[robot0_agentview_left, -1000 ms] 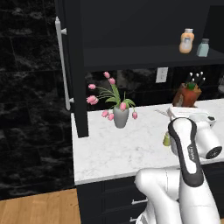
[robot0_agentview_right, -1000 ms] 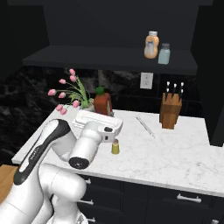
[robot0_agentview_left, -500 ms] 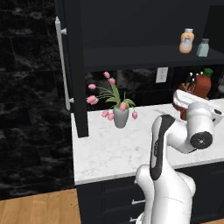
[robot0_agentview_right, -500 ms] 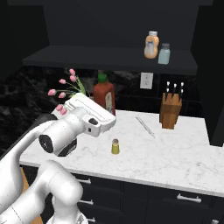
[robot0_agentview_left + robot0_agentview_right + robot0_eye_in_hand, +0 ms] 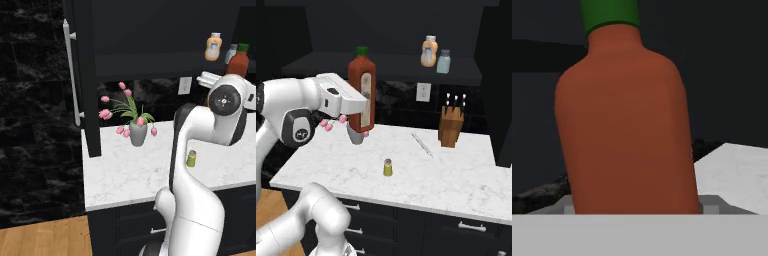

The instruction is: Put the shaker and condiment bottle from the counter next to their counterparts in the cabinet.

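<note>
Red-orange bottle [image 5: 362, 95] w/ green cap; yellow-green shaker [image 5: 388, 167]; white marble counter [image 5: 466, 180].

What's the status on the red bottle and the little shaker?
Jaws shut on condiment bottle, upright, raised near shelf height. Shaker on counter. Counterparts on shelf; path looks clear.

I hold the condiment bottle [image 5: 362, 95] upright in my gripper [image 5: 358, 106], lifted above the counter [image 5: 466, 185] and in front of the cabinet shelf [image 5: 391, 67]. The shaker [image 5: 387, 167] stands on the counter below and right of it. The counterpart bottle [image 5: 429, 51] and counterpart shaker [image 5: 443, 61] sit side by side on the shelf, right of my bottle. The knife block [image 5: 450, 127] is at the counter's back right, the flower vase [image 5: 137, 134] at the left beside the cabinet door [image 5: 85, 75].
</note>
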